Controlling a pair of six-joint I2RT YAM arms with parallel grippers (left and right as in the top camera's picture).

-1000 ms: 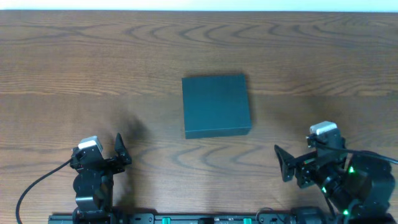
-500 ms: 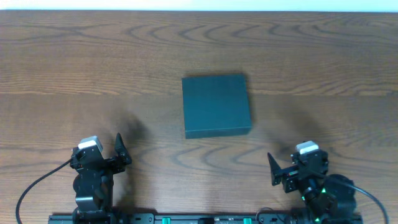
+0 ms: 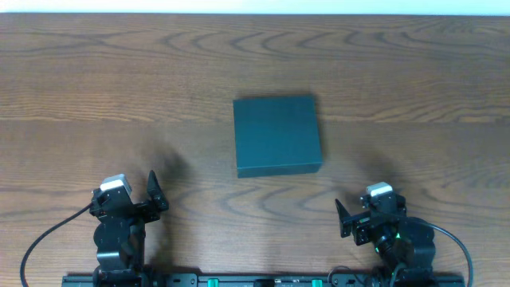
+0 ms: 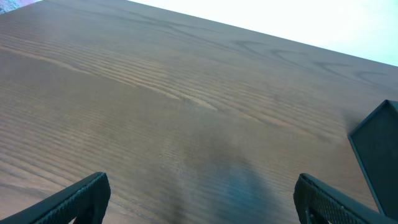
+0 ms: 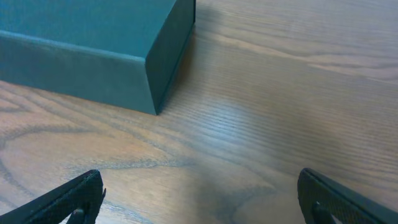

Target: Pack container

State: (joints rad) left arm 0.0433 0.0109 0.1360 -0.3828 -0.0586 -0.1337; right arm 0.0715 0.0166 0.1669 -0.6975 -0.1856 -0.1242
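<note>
Overhead: square matte teal cardboard box (image 3: 277,134) on grained wooden table (image 3: 119,80); left gripper (image 3: 134,195) and right gripper (image 3: 362,209) spread wide, empty.

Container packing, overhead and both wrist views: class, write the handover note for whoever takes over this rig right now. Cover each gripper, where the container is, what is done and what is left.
Left gripper: open and empty, by the near edge of the table, to the left of the container.
Right gripper: open and empty, by the near edge, with the container's corner ahead of it and to its left.
Container: mid-table, lying flat with its lid shut; neither gripper touches it.
Done: the container is closed, but its contents are hidden.
Left: hard to judge. Nothing to pack shows in any view, so probably confirm the contents first.
</note>
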